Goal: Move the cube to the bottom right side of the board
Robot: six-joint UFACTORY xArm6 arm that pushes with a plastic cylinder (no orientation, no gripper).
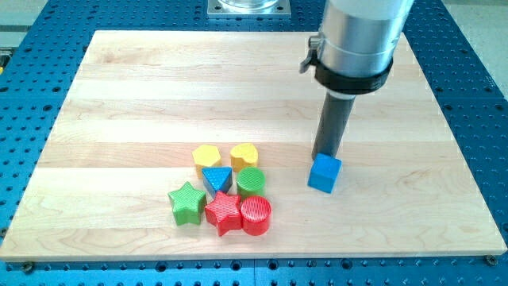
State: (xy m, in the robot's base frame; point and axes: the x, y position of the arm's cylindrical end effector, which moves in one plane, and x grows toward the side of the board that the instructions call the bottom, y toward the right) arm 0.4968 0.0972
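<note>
A blue cube sits on the wooden board, right of centre and toward the view's bottom. My tip is right behind the cube, at its top edge in the view, touching or nearly touching it. The dark rod rises from there to the grey arm body at the view's top right.
A cluster of blocks lies left of the cube: a yellow hexagon, a yellow block, a blue triangle, a green cylinder, a green star, a red star and a red cylinder.
</note>
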